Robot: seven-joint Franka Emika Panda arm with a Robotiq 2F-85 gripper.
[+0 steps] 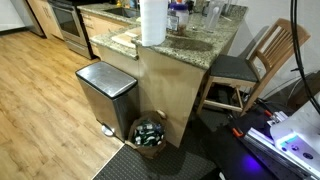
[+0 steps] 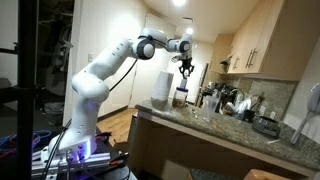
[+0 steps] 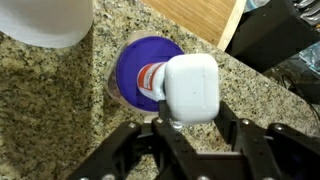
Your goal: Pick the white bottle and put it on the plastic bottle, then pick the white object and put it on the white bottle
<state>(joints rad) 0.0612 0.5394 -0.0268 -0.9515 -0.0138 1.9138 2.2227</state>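
In the wrist view my gripper (image 3: 192, 120) is shut on the white bottle (image 3: 190, 85), which has a rounded, boxy body. It hangs just above the plastic bottle (image 3: 135, 62), which I see from above as a blue round lid; the two overlap at the lid's middle and right side. In an exterior view the gripper (image 2: 185, 68) hangs above the plastic bottle (image 2: 181, 97) on the granite counter (image 2: 215, 125). The tiny white object is visible in the wrist view.
A big white paper towel roll (image 3: 45, 20) stands close beside the plastic bottle and also shows in both exterior views (image 1: 152, 22) (image 2: 160, 88). A wooden board (image 3: 190, 20) and a black item (image 3: 275, 35) lie behind. Counter clutter (image 2: 235, 102), a steel bin (image 1: 105, 95), a basket (image 1: 150, 132) and a chair (image 1: 250, 65) are around.
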